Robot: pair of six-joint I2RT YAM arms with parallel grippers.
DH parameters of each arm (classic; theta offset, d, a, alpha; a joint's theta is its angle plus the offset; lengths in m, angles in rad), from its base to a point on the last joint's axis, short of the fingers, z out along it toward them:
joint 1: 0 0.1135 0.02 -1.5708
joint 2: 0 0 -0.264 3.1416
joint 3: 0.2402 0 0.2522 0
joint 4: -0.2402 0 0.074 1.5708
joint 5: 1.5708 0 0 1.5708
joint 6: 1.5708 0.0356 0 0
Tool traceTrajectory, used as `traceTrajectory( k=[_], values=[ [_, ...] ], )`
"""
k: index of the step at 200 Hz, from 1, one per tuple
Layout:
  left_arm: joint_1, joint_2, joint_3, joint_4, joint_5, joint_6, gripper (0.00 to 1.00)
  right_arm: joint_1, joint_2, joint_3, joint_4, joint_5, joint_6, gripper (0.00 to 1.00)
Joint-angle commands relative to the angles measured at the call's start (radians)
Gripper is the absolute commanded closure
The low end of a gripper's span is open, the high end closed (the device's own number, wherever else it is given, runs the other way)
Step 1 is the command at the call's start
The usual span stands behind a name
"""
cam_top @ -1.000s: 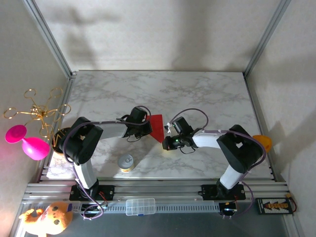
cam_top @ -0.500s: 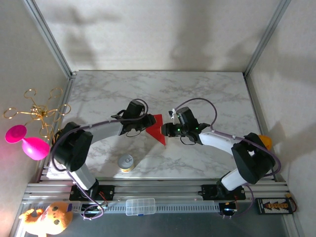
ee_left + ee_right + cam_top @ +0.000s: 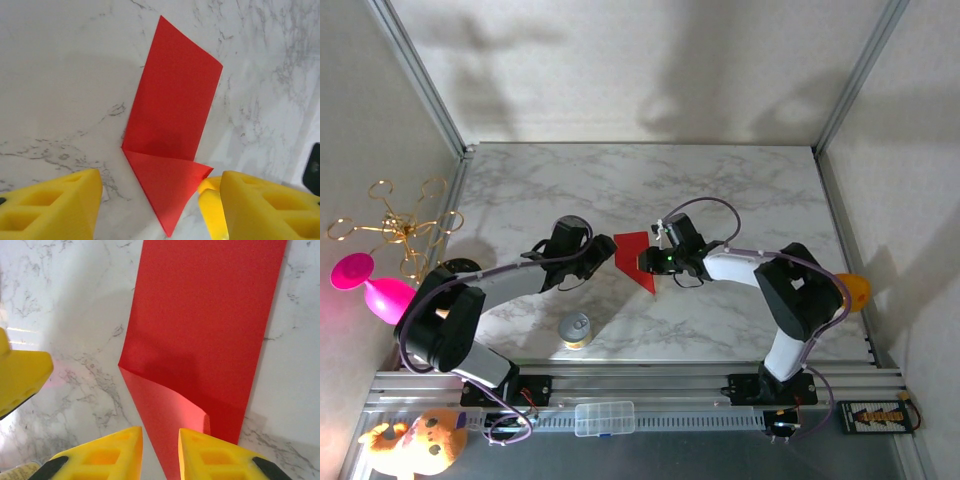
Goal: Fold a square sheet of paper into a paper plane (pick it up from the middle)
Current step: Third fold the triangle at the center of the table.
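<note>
Since a second ago the left gripper (image 3: pixel 603 250) has drawn back leftward from the square sheet of paper (image 3: pixel 632 259), its jaws now wide apart, while the right gripper (image 3: pixel 646 262) has come up to the sheet's right edge. Nearest, a clear compartment box (image 3: pixel 604 418) sits on the front rail, contents unreadable. A silver-topped can (image 3: pixel 576 329) stands on the table (image 3: pixel 720 190). Beyond, the partly folded sheet lies mid-table, the right jaws narrowly parted over its lifted flap.
</note>
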Motion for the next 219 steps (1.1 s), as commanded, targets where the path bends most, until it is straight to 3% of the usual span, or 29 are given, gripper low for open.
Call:
traceTrajectory(
  k=[1, 74, 148, 219],
  values=[
    [-0.013, 0.026, 0.001, 0.046, 0.023, -0.049, 0.35, -0.003, 0.029, 0.029, -0.035, 0.020, 0.026, 0.74],
    [-0.032, 0.121, 0.036, 0.062, 0.095, -0.035, 0.40, -0.021, 0.073, 0.019, -0.056, 0.038, 0.085, 0.74],
    [-0.039, 0.190, 0.048, 0.118, 0.150, -0.044, 0.63, -0.055, 0.074, -0.025, -0.035, -0.020, 0.114, 0.73],
    [-0.045, 0.238, 0.081, 0.117, 0.151, -0.035, 0.64, -0.063, 0.087, -0.031, -0.019, -0.044, 0.124, 0.75]
  ],
)
